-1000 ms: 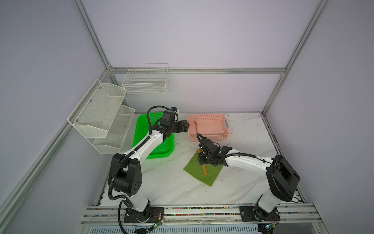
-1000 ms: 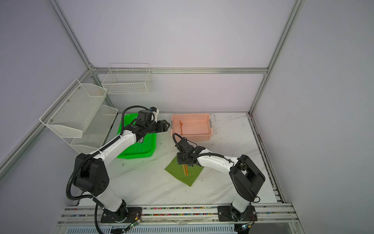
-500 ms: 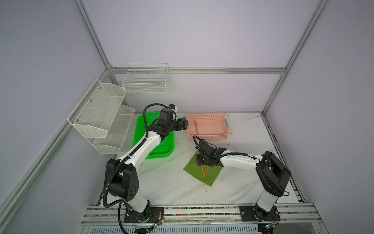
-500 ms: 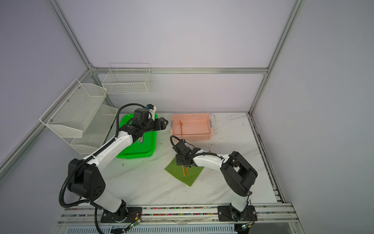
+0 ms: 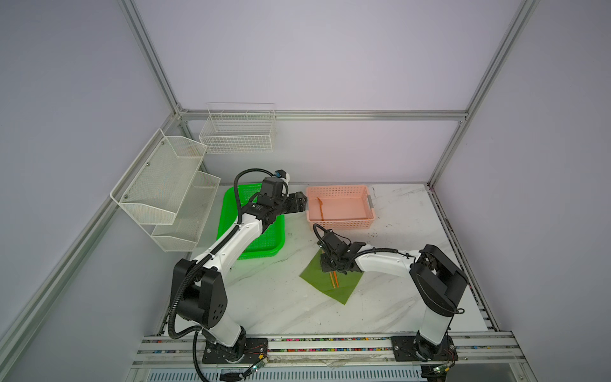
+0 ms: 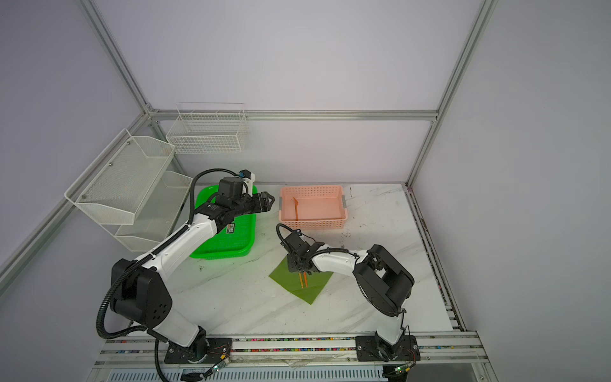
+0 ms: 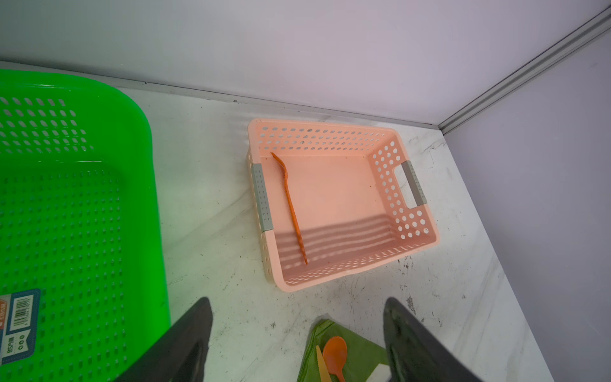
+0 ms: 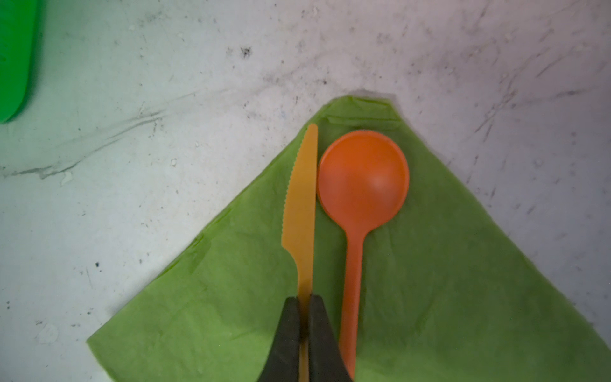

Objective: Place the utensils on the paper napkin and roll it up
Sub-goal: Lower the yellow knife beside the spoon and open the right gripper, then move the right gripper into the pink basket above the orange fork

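In both top views the left tool [image 5: 299,206] hangs open and empty above the gap between the tray [image 5: 264,244] and the basket [image 5: 337,189]. The fork [image 5: 320,208] lies alone in the basket, near its left wall. The right tool [image 5: 327,267] is low over the far corner of the napkin [image 5: 344,291], which lies flat on the surface [image 5: 281,297] in front of the basket, one corner pointing at it. Two thin orange handles show on the napkin just below that tool.

In the left wrist view, both dark fingers [image 7: 185,344] stand wide apart with nothing between them. The fork [image 7: 291,205] lies along the basket's [image 7: 334,130] floor. The napkin's corner carries the spoon [image 7: 334,354] and the knife [image 7: 320,362].

In the right wrist view, the right tool [image 8: 304,299] is closed on the knife's handle. The knife [image 8: 301,205] lies on the napkin [image 8: 463,281], its tip near the corner, and the spoon [image 8: 362,178] lies parallel, touching it.
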Available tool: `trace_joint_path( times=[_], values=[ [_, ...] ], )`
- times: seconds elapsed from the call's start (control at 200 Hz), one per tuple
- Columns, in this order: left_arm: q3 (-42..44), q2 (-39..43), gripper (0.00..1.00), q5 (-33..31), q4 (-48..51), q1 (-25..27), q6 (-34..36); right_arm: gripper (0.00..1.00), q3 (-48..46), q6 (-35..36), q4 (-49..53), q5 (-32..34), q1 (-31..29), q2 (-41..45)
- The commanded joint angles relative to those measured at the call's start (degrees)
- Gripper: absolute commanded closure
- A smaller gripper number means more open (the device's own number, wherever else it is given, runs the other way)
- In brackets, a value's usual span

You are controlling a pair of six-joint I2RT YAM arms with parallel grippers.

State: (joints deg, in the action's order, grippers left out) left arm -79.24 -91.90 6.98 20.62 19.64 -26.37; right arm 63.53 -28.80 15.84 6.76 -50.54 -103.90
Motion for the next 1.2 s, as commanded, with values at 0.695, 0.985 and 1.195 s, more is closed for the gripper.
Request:
trace_joint_path(
  times=[0.695,0.985,1.195],
  values=[
    [2.62,4.00,0.19,-0.57,-1.64,-0.74,1.45,0.72,2.90,-0.98,1.97,2.24,-0.78,-0.29],
    [3.35,6.14,0.19,-1.35,-0.86,-1.09,2.16,0.69,12.56,-0.59,7.94,7.14,-0.71,6.88],
    [7.45,10.36,0.19,-1.11,-1.02,-1.23,0.83,0.65,30.69,7.31,11.06,4.66,10.60,-1.49]
  ],
)
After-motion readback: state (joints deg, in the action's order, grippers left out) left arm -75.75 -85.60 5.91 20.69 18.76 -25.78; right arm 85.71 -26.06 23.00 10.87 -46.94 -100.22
